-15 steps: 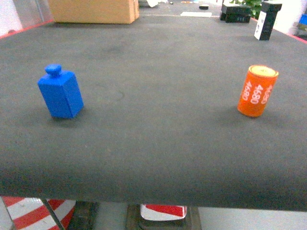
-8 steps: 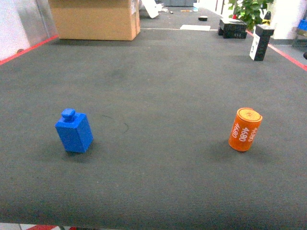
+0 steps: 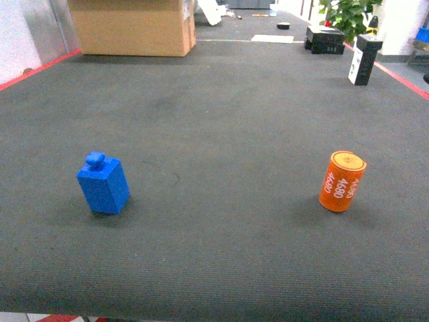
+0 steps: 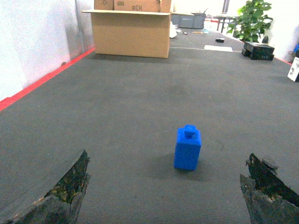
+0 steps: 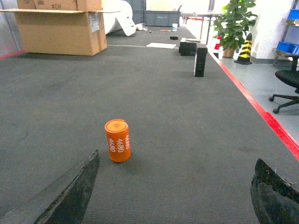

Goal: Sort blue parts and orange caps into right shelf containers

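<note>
A blue part [image 3: 103, 184], a small block with a knob on top, stands on the dark mat at the left. An orange cap [image 3: 342, 181], a cylinder printed 4680, stands at the right. In the left wrist view the blue part [image 4: 188, 148] is ahead of my left gripper [image 4: 167, 161], which is open and holds nothing. My right gripper [image 5: 176, 158] is open too, with the orange cap [image 5: 117, 140] ahead near its left finger. Bright-blue containers [image 5: 286, 46] show partly on a far shelf at the right edge. Neither gripper appears in the head view.
A large cardboard box [image 3: 131, 27] stands at the back left of the mat. Black boxes [image 3: 328, 37] and a black-and-white box [image 3: 363, 59] are at the back right. Red tape [image 3: 402, 79] edges the mat. A potted plant [image 5: 233, 23] and an office chair [image 5: 287, 81] stand beyond.
A second ago the head view was closer and looked steeper down past the mat's front edge. It now looks further out, so both objects appear lower and smaller. Nothing moved on the mat.
</note>
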You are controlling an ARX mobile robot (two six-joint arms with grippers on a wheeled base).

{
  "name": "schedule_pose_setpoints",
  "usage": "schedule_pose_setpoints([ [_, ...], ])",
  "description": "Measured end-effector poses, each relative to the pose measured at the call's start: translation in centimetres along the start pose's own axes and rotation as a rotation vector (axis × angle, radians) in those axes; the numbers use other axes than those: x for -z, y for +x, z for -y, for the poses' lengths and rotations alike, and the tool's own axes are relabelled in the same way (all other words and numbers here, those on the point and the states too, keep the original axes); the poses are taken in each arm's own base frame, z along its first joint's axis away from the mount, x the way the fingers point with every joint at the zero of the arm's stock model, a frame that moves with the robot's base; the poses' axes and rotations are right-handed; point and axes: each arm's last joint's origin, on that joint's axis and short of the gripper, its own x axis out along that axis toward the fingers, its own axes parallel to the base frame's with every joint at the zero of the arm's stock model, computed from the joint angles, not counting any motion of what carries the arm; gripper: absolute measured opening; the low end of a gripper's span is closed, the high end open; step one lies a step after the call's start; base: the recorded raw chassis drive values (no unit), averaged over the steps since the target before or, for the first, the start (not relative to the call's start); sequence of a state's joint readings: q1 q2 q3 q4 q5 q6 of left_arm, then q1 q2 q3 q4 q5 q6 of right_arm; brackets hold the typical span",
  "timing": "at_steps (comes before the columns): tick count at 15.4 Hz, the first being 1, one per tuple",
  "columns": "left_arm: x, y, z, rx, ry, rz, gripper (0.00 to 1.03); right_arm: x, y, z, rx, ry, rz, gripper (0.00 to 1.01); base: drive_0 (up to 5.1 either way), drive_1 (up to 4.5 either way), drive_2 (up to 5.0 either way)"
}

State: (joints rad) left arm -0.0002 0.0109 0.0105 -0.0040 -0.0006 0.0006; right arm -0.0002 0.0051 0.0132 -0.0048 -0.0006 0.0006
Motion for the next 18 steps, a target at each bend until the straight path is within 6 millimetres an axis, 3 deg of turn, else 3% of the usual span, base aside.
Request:
schedule_pose_setpoints([
  [18,0.00,0.00,0.00,0.000,0.000,0.000,0.98,0.00,0.00,0.00,0.000,0.000,0.000,0.98,0.0,0.00,0.0],
])
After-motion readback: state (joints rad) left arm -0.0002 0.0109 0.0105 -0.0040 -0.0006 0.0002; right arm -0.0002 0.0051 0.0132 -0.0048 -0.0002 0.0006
